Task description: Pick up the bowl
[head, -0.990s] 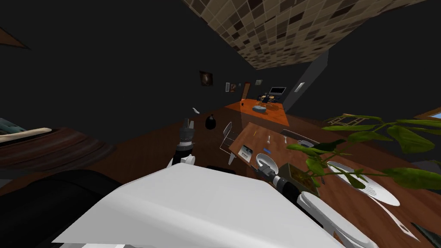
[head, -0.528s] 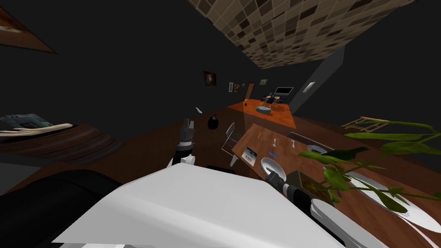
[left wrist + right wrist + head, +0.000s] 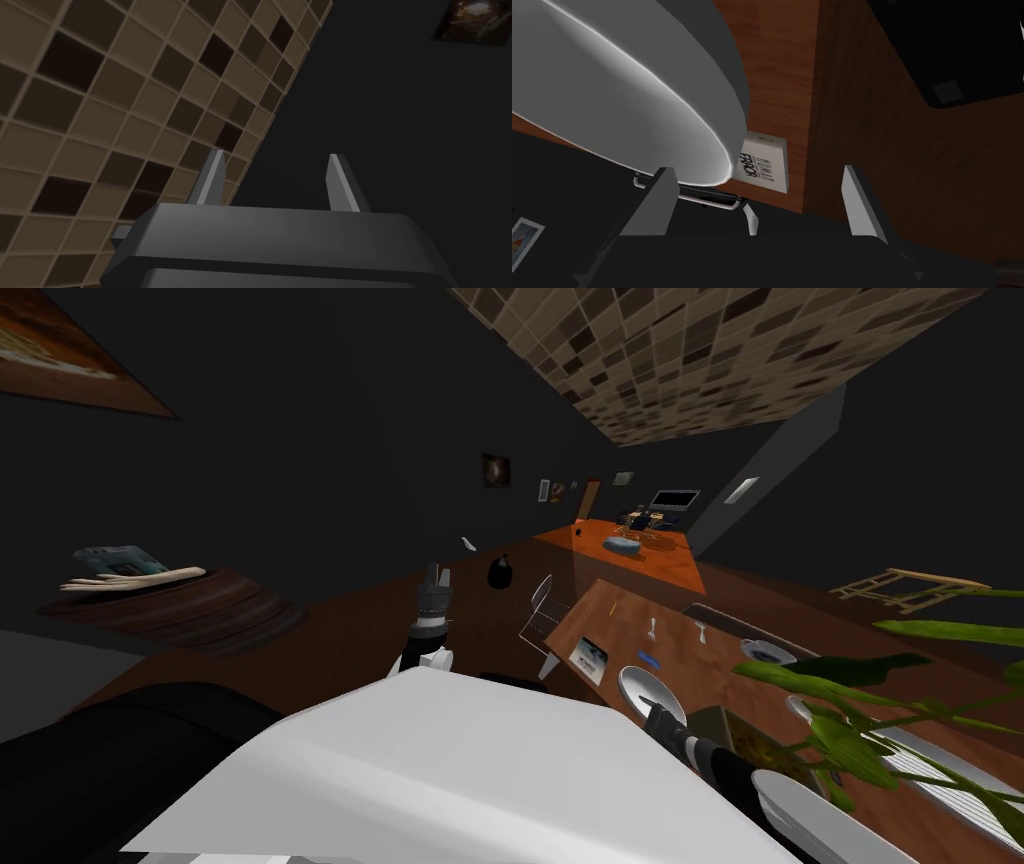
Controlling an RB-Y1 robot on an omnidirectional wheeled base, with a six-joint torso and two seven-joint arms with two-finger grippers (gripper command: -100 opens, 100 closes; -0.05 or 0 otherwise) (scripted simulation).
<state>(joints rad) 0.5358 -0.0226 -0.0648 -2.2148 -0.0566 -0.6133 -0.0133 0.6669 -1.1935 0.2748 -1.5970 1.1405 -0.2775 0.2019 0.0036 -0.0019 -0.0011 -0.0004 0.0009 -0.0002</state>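
The white bowl (image 3: 650, 691) sits at our 2 o'clock near the close edge of the wooden table (image 3: 690, 660), with a white book (image 3: 764, 162) just beside it at its 10 o'clock. Our right end effector (image 3: 758, 172) is spread wide and empty at the bowl's near rim, which lies between the blades close to one of them; we judge this lines it up to pinch the thin wall rather than span the whole bowl. Our left end effector (image 3: 435, 580) hangs at 12 o'clock off the table, blades apart, apparently parked clear of the reach.
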